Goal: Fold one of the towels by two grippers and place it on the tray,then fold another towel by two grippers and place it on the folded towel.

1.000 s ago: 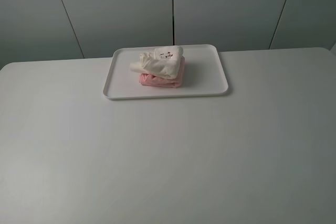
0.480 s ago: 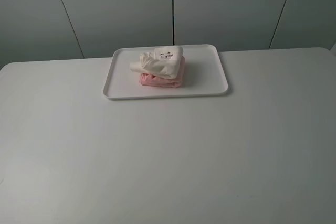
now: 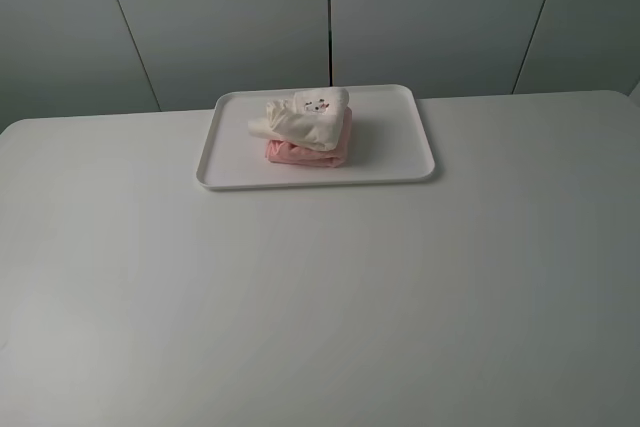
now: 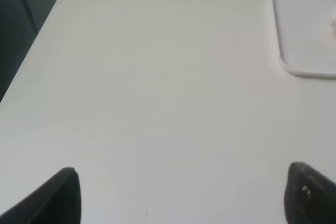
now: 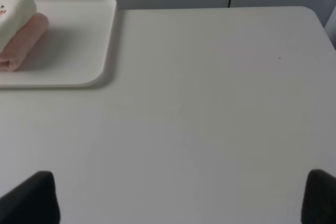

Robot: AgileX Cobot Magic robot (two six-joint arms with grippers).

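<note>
1. The left black claw-like gripper (image 4: 181, 195) has its jaws spread wide, holding nothing, above the bare white table (image 3: 320, 297).
2. The right black claw-like gripper (image 5: 181, 198) is also spread wide and empty, touching nothing.
3. The flat white rectangular plastic tray (image 3: 400, 137) lies at the far side of the table.
4. On the tray lies the folded pale pink terry-cloth towel (image 3: 300, 154).
5. The folded cream off-white terry-cloth towel (image 3: 300, 122) rests on top of the pink one, with its small printed label (image 3: 316, 103) facing up.
</note>
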